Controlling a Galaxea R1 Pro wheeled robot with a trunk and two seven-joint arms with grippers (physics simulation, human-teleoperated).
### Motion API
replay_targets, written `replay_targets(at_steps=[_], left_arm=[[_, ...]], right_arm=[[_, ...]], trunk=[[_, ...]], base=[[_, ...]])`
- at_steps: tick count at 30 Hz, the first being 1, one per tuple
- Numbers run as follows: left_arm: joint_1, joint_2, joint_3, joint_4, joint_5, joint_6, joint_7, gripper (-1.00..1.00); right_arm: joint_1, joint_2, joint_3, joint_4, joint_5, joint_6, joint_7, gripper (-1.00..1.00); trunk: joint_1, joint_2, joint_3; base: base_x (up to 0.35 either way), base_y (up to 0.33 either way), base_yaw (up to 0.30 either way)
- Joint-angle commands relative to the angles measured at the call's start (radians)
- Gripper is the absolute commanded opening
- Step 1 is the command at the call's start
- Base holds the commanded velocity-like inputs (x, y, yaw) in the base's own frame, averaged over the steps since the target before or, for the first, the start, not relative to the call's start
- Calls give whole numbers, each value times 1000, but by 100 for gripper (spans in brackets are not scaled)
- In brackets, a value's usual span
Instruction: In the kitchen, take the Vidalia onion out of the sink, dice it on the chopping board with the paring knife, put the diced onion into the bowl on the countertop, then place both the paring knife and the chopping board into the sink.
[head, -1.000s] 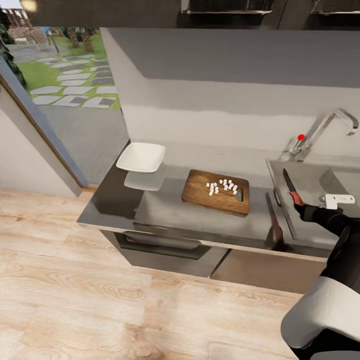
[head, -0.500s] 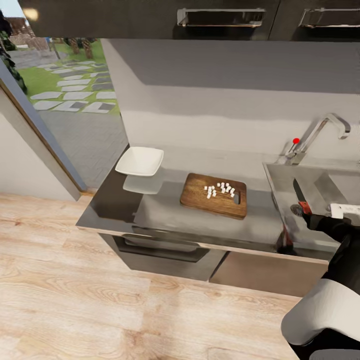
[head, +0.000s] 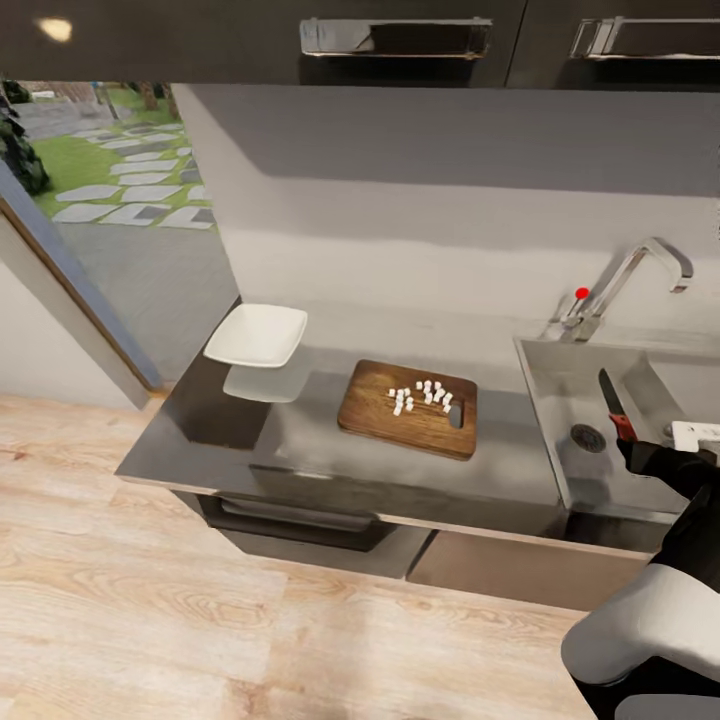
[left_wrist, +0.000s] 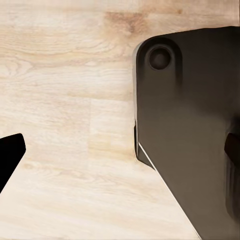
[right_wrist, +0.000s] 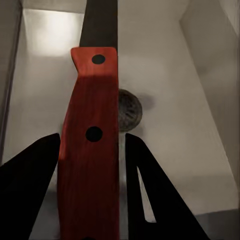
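At the worktop's (head: 500, 470) left end sits one white bowl (head: 256, 335), empty. Near the middle lies one chopping board (head: 408, 409), its handle slot toward the sink, with a cluster of diced onion (head: 420, 394) on top, roughly a dozen small white cubes, too small to count exactly. At the right end is one sink (head: 560, 400) with a round drain (head: 588, 438) and a tall tap (head: 620, 285) bearing a red knob.

The right gripper (right_wrist: 90, 165) pinches the one paring knife (head: 613, 402) by its red handle, blade pointing away from the robot, held over the basin above the drain. The left gripper (left_wrist: 120, 150) points at the wooden floor (left_wrist: 60, 75); its fingers look spread with nothing between them.

The step in hand appears to be placing the knife in the sink, although the onion cubes are not yet in the bowl. To do it well, the arm should lower the knife close to the basin floor, level it, then release, so it neither bounces nor strikes the wall.
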Motion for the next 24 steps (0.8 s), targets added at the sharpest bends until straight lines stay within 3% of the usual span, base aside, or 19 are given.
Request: replay_targets(at_steps=[1, 6, 15, 24], left_arm=[[1, 1, -9, -3, 10, -1, 4, 100], [1, 2, -9, -3, 9, -1, 4, 100], [1, 3, -9, -2, 10, -1, 5, 100], [1, 3, -9, -3, 10, -1, 5, 100]], right_arm=[[-1, 1, -1, -1, 5, 2, 7, -100], [-1, 8, 0, 4, 6, 3, 8, -100], [-1, 11, -2, 48, 7, 5, -3, -100], [-1, 4, -2, 167, 6, -1, -98, -100]], trunk=[[1, -2, -1], [1, -2, -2], [1, -2, -15], [1, -2, -28]], base=[[212, -225, 0], [175, -189, 0], [13, -14, 0], [0, 0, 25]])
